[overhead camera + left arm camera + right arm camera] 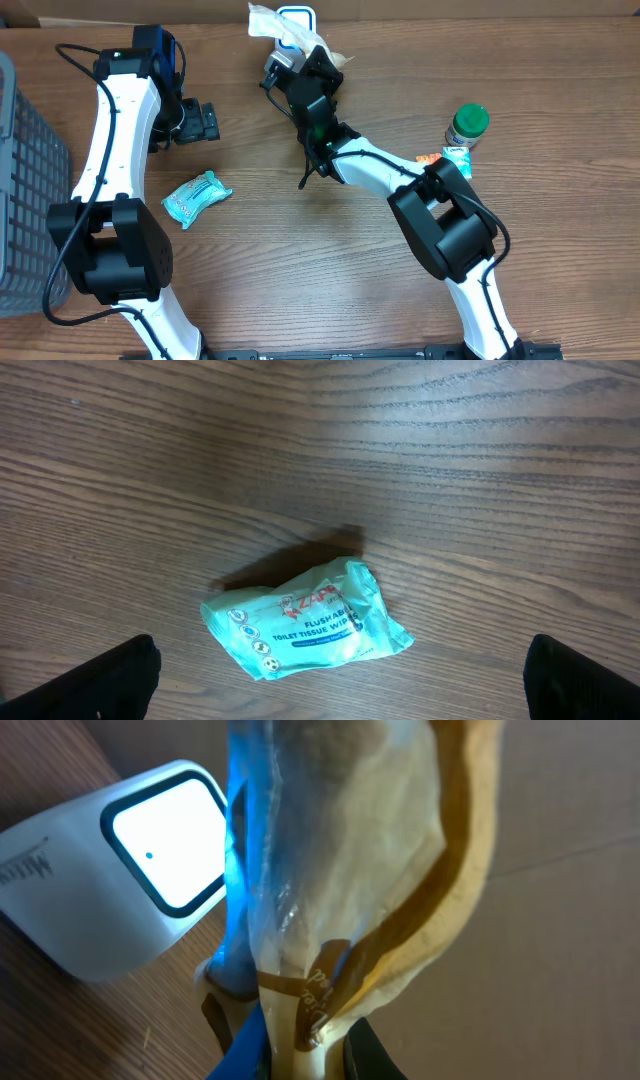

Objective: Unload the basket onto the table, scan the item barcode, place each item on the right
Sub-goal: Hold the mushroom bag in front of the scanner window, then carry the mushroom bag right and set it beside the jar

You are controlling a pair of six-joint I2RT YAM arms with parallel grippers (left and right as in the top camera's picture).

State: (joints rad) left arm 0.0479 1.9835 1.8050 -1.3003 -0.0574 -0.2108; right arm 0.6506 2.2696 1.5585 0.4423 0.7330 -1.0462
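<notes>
Left of middle in the overhead view, a small teal pack of wipes (196, 198) lies flat on the brown wooden table (300, 270). Higher in the picture, the left claw (200, 122) hangs wide open, holding nothing. At the top middle, the right claw (312, 60) pinches a crinkly clear plastic bag with a tan edge (340, 850), just in front of the white scanner (160, 840) with its glowing window.
</notes>
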